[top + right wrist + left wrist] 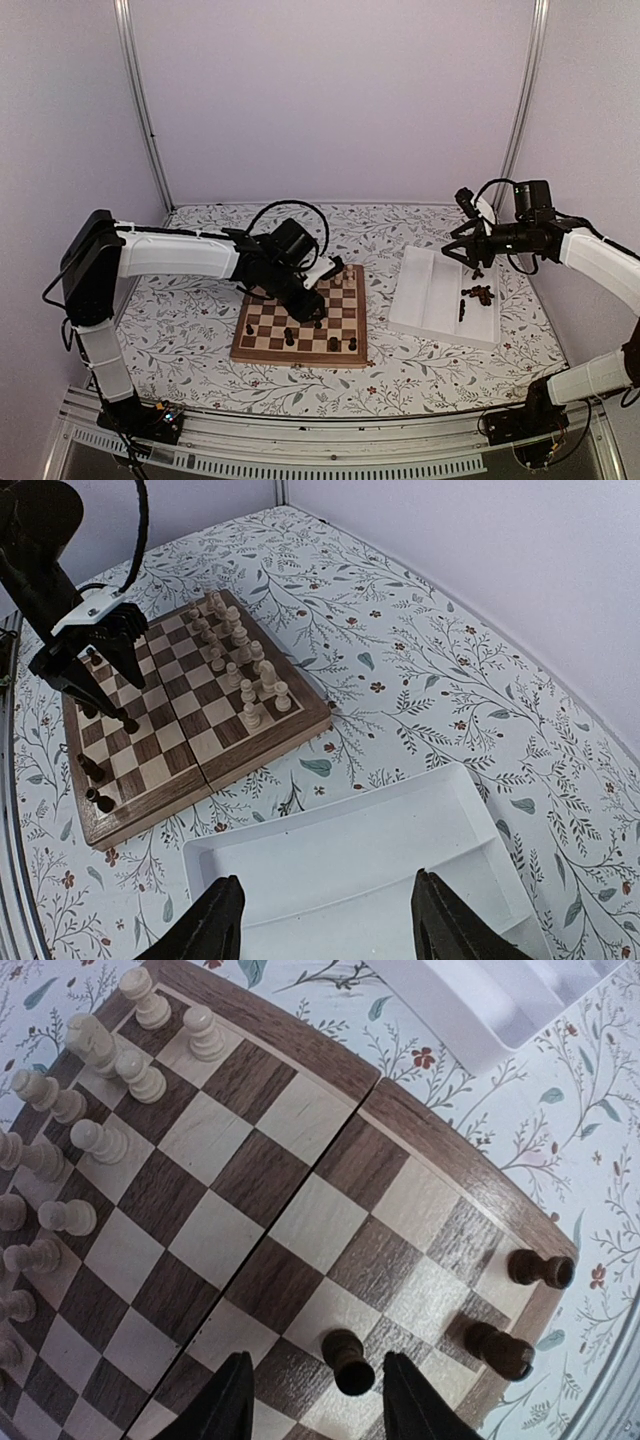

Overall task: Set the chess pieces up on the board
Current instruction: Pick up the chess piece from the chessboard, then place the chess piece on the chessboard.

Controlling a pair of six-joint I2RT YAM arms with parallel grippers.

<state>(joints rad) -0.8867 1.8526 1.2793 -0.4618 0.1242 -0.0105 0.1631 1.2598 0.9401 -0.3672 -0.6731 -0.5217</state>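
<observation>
A: Where is the pawn (348, 1360) sitting from the left gripper (318, 1362)?
B: It's standing right between the fingers, a little in from the board's (440, 1150) rim. The fingers are spread apart and aren't pinching it, and it's sitting closer to the right one.
A: And its long axis?
B: It's running upright, head pointing up, so the jaws are lining up across it.
A: What about the right gripper (327, 880)?
B: It's hanging spread and empty over the tray (400, 820). The loose dark pieces (478, 294) are lying in that tray near it, so I'm judging that arm the nearer to them.
</observation>
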